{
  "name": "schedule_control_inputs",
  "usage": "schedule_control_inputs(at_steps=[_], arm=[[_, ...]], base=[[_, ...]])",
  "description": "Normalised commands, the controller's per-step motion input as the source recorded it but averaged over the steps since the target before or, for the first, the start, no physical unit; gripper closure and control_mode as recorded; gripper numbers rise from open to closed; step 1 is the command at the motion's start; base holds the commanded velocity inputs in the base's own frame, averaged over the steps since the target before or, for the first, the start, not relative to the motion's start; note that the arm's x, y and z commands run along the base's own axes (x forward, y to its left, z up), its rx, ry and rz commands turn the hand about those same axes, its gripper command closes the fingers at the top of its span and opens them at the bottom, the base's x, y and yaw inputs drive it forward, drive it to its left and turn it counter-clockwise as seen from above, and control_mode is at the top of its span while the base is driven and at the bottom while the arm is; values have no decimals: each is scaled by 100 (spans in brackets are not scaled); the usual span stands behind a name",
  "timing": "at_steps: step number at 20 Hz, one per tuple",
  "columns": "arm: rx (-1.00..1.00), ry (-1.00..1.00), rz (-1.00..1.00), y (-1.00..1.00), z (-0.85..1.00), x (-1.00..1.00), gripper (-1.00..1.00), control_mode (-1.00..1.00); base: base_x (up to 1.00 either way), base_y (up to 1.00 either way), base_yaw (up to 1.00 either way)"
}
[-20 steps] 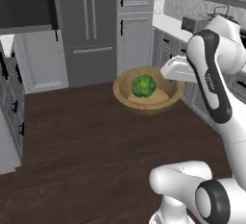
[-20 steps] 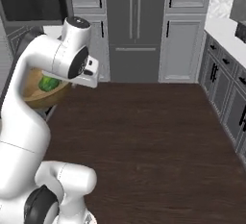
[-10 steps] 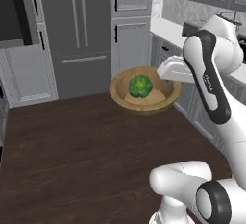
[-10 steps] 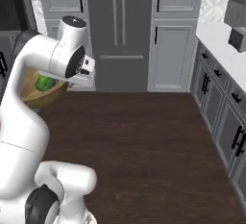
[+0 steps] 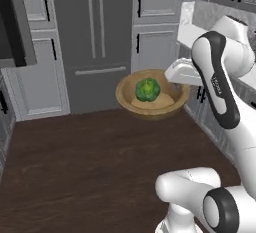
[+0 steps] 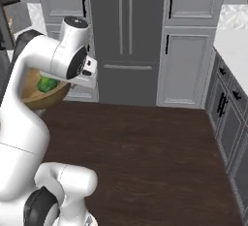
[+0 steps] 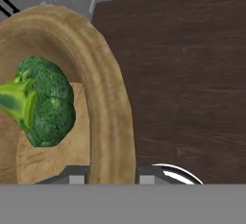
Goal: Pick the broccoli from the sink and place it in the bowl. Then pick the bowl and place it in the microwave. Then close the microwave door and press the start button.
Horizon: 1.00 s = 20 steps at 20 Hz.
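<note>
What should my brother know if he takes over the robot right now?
Pincer: shut on the wooden bowl's rim, one finger inside, one outside, holding it in the air above the dark wood floor.
Broccoli: lying in the bowl.
Done: broccoli in the bowl, bowl picked up.
Left: put the bowl in the microwave, close its door, press start.

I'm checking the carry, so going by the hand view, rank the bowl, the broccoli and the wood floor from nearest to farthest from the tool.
1. Bowl: its rim sits between the tool fingers.
2. Broccoli: inside the bowl, left of the rim.
3. Floor: far below, on the right.
</note>
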Motion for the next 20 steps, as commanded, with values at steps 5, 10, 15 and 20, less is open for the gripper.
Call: schedule_control_inputs(at_steps=[5, 10, 15, 20], arm=[[0, 0, 0, 0, 0, 0, 100, 100], [0, 0, 0, 0, 0, 0, 100, 100], [0, 0, 0, 0, 0, 0, 100, 100], [0, 0, 0, 0, 0, 0, 100, 100]], base=[[100, -49, 51], [100, -44, 59], [100, -35, 63], [100, -33, 63]])
